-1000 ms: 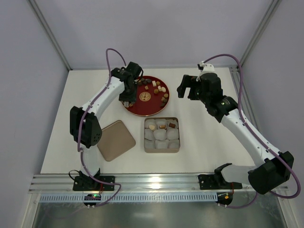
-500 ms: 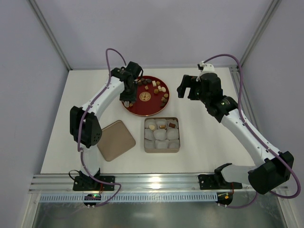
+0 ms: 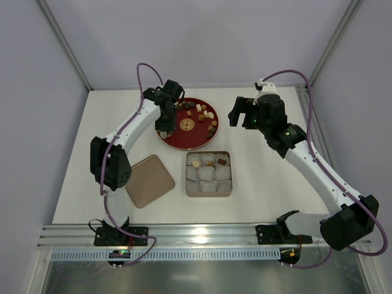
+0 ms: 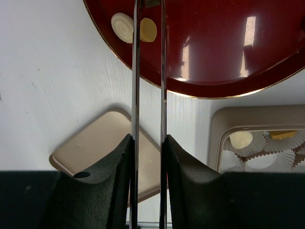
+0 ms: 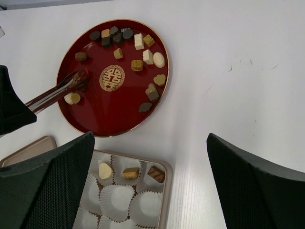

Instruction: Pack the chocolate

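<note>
The chocolate (image 3: 205, 114) lies as several small dark, tan and cream pieces on a red plate (image 3: 177, 141), also seen in the right wrist view (image 5: 138, 64). My left gripper (image 3: 164, 121) is shut on thin metal tongs (image 4: 136, 71), whose tips reach over the plate's left part (image 5: 80, 78), next to a cream round piece (image 4: 122, 26). I cannot tell whether the tips hold a piece. A tin box (image 3: 208, 195) of white paper cups holds three pieces in its far row (image 5: 130, 173). My right gripper (image 3: 243, 113) is open and empty, above the table right of the plate.
The tin's flat tan lid (image 3: 149, 180) lies left of the box, near my left arm. A flat gold-patterned disc (image 3: 188, 124) marks the plate's centre. Frame posts stand at the far corners of the white table.
My left gripper with the tongs has shifted very slightly over the plate's left side. My right arm has not moved.
</note>
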Robot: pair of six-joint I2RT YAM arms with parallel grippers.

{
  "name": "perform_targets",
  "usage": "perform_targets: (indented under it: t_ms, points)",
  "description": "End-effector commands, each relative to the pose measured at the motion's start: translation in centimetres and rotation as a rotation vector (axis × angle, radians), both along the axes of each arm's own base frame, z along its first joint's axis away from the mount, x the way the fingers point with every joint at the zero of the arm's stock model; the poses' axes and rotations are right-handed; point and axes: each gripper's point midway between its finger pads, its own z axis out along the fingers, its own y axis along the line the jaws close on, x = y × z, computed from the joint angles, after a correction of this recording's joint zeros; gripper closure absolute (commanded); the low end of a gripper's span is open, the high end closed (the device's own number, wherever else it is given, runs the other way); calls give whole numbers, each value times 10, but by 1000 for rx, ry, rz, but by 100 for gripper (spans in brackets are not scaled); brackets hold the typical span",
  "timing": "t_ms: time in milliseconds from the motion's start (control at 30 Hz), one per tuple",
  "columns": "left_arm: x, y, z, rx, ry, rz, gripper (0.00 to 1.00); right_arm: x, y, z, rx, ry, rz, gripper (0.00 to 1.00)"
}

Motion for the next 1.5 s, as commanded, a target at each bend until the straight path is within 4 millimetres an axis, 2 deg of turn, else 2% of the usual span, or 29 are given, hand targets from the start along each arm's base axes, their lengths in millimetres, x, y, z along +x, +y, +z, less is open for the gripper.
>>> perform_targets:
  t_ms: [0,233,400,800,1267,1467]
  points:
    - [6,-3,9,-31,-35,-6,69,2,-2,12,21,-42,-10,0]
    - [7,-4,13,-34,-43,-9,71,2,-2,13,22,-45,-9,0]
    - [13,-6,25,-47,-73,-13,72,2,-2,14,22,-46,-10,0]
    - [8,-7,40,-66,-87,-20,73,2,-1,12,21,-42,-7,0]
    - [-22,-29,66,-108,-117,-70,74,3,0,13,24,-44,-6,0]
    - [-44,-41,76,-121,-116,-112,74,2,0,13,25,-42,-4,0]
